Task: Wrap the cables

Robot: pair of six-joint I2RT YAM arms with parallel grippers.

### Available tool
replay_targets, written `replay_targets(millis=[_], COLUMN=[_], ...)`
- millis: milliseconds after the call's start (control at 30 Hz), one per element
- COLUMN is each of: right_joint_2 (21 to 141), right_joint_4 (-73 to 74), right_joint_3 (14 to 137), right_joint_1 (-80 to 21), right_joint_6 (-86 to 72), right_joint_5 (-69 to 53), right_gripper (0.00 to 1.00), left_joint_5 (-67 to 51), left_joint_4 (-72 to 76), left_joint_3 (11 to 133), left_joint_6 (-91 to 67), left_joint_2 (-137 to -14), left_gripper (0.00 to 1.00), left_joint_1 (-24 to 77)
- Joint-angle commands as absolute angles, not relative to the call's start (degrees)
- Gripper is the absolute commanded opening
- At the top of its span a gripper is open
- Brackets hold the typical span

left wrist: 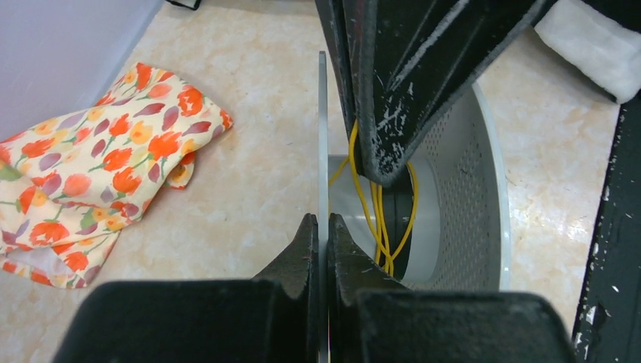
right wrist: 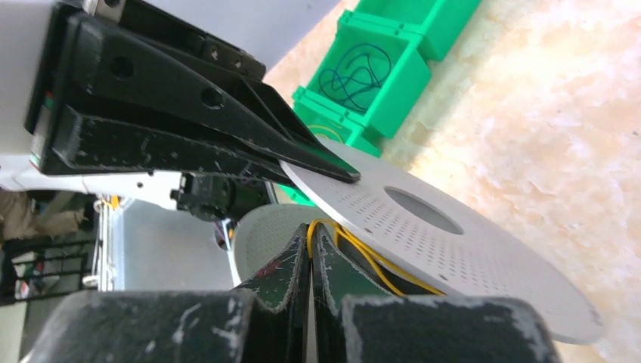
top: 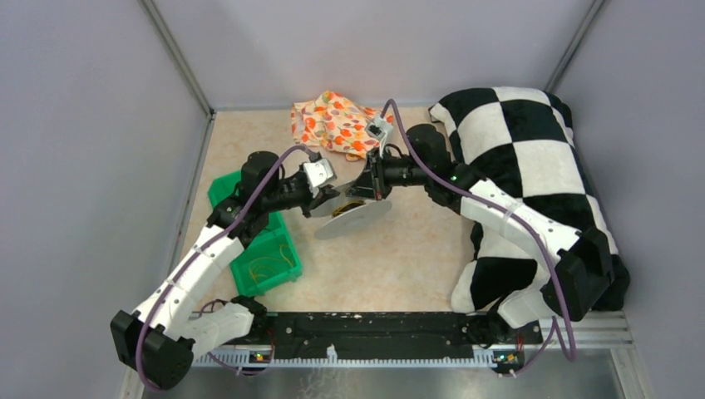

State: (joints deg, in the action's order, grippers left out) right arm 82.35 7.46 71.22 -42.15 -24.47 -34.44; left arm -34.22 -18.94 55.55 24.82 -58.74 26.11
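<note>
Left gripper (left wrist: 323, 225): clamped on the thin far flange of the grey spool (left wrist: 472, 197).
Yellow cables (left wrist: 376, 215): looped loosely round the hub, between the flanges.
Right gripper (right wrist: 311, 233): closed, a strand apparently pinched at its tips.
Step in hand: tension is best held on the strand (slack loops slip off) while turns are laid against the hub.
Surroundings: green bin (top: 266, 262) to the left, floral cloth (top: 332, 123) behind.

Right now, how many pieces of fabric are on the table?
2. A floral cloth lies at the far edge, and a black-and-white checkered blanket covers the right side. Others could be hidden from view.
</note>
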Motion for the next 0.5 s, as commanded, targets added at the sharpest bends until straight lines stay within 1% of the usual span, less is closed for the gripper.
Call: replay_targets(millis=[0,133,467], right_joint_2=[80.52,79.66,77.04], right_joint_4=[11.67,14.33,10.65], right_joint_3=[74.93,73.84,63.58], right_joint_1=[-40.58,-39.75,-38.57], right_joint_6=[-16.54,-13.37,-12.42], right_joint_5=[-40.1,-40.99,-40.1], right_gripper=[0.0,0.0,0.0], left_joint_5=[-39.23,-39.42,-43.01], left_joint_4=[-17.84,-17.45,-14.13], left_joint_3=[59.56,59.76,58.15], left_joint_6=[28.04,27.91,24.86], left_joint_2=[-58.16,-58.64,-62.33], left_gripper=[0.0,0.0,0.0], left_joint_1=[26.3,26.37,26.37])
